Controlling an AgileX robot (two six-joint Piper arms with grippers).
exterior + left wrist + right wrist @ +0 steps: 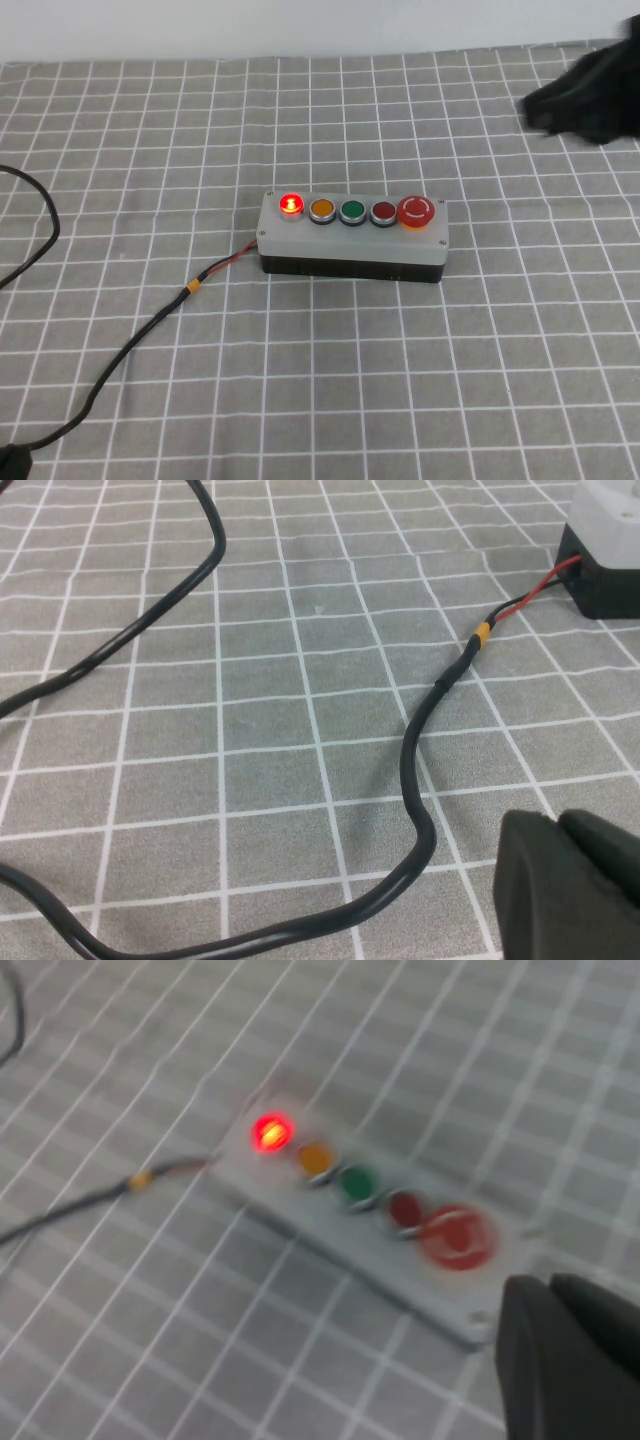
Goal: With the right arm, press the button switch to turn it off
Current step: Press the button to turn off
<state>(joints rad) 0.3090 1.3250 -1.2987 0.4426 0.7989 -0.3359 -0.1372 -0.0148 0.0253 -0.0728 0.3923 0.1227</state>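
The button switch lies in the middle of the checked cloth, light grey on top with a black base. Its left-end red button is lit; the large red mushroom button is at the right end. A red-black wire leaves its left side. My right gripper hangs blurred at the far right, well above and behind the box; in the right wrist view it is shut and empty near the mushroom button. My left gripper is shut and empty, low over the cloth left of the box.
A thick black cable runs from the wire's orange sleeve to the near left edge, and it also loops across the left wrist view. A second black cable curves at the far left.
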